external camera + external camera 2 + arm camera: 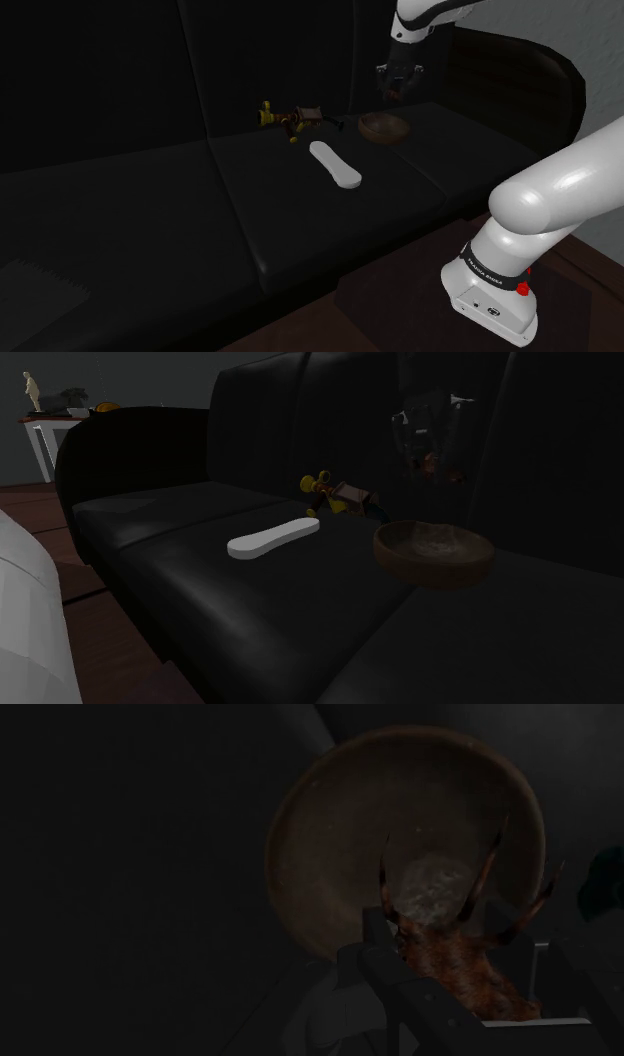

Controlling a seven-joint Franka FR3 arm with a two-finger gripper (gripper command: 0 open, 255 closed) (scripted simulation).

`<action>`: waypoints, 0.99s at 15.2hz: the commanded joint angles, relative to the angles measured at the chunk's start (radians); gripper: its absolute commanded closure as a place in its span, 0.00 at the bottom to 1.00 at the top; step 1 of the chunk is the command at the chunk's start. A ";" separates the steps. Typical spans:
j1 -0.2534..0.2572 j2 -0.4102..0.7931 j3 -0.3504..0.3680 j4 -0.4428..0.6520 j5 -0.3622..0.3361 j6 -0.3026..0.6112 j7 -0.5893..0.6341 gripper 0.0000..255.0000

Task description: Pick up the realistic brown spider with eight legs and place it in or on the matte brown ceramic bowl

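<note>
1. Shoulder view: the gripper (398, 88) is hanging over the brown bowl (383, 127), which is sitting on the black sofa (300, 230) seat near the backrest. It's clamping something small and reddish, which I'm reading as the spider (396, 96). My worry is that the gripper looks like it's hovering well above the bowl, so a release from here is risking a bounce out onto the cushion.

2. Second exterior view: the spider (432, 467) is dangling in the gripper (430, 447), above the bowl (430, 570) and maybe a bit toward the backrest side, though I can't tell for sure. If that offset is real, the spider could be clipping the rim and sliding off. A white flat thing (272, 539) and a yellow-and-brown toy (340, 497) are lying beside the bowl but apart from it, so they aren't getting in the way unless the arm is swinging wide.

3. Wrist view: the fingers are closing on the spider's (440, 949) body, with its legs sticking out over the bowl's (300, 834) inside. The body itself seems to be sitting over the near rim, not the middle. Those long legs are what's bugging me, since one could be snagging on a finger at release and dragging the spider off target. The soft seat might also be letting the bowl tip if it's getting nudged.
</note>
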 commanded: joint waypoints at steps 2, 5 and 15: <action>-0.006 0.002 -0.010 -0.029 -0.004 0.033 -0.012 1.00; -0.006 0.010 -0.010 -0.062 -0.007 0.074 -0.006 1.00; -0.009 0.045 -0.008 -0.145 -0.017 0.190 0.011 1.00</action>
